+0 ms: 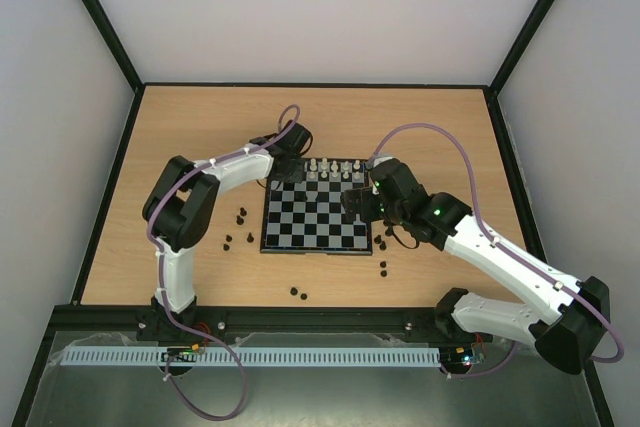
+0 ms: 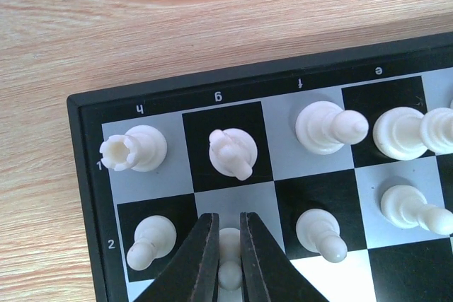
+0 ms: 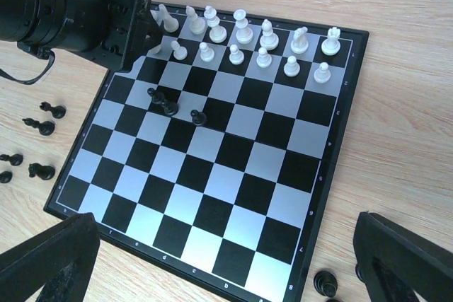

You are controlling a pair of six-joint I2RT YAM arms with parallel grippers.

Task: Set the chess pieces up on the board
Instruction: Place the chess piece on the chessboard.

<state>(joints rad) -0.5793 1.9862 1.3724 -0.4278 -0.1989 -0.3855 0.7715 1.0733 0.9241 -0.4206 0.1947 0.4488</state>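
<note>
Two rows of white chess pieces [image 3: 242,31] at the far edge of the board [image 3: 212,175]
The left fingers [image 2: 204,263] pinch a second-row white pawn [image 2: 228,242]; the right fingers [image 3: 53,263] stand wide apart

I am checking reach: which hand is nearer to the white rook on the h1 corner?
Left. The left hand is at the pawn diagonally beside the rook; the right hand hovers over the board's opposite side.

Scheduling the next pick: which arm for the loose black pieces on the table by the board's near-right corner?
Right. The right gripper is open by the board's right side, the black pieces close beside it. The left gripper is at the far-left corner, closed around a white pawn.
</note>
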